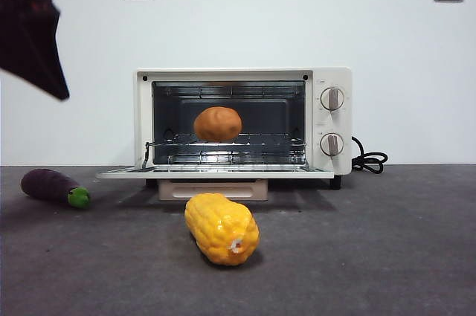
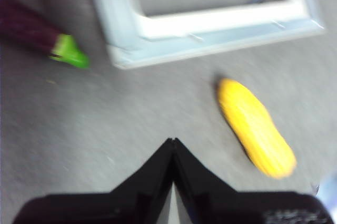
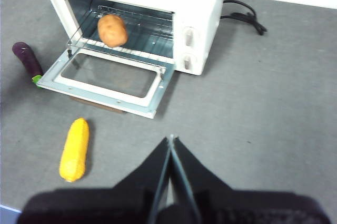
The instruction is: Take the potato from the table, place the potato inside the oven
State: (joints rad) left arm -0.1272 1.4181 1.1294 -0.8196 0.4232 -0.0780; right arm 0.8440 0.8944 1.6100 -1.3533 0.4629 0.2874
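The potato (image 1: 218, 123) sits on the wire rack (image 1: 230, 140) inside the oven (image 1: 242, 126), a bit left of the middle. Nothing is holding it. It looks steady there and does not seem to be rolling.

The oven door (image 1: 216, 172) hangs wide open, lying flat out toward the front. Just in front of the door, the yellow corn (image 1: 222, 228) lies on the table (image 1: 387, 256). The purple eggplant (image 1: 53, 186) lies off to the side, near the door's corner.

The left gripper (image 2: 172, 142) is up above the table between the corn and the eggplant, and its two jaws are pressed together with nothing in them. The right gripper (image 3: 171, 139) is still moving, farther back over bare table, and its jaws are pressed together too, with nothing in them.

I think the job is about done, since the potato is in the oven. To end well, the left arm should lift up and away. It should take care not to bump the open door or push the corn.
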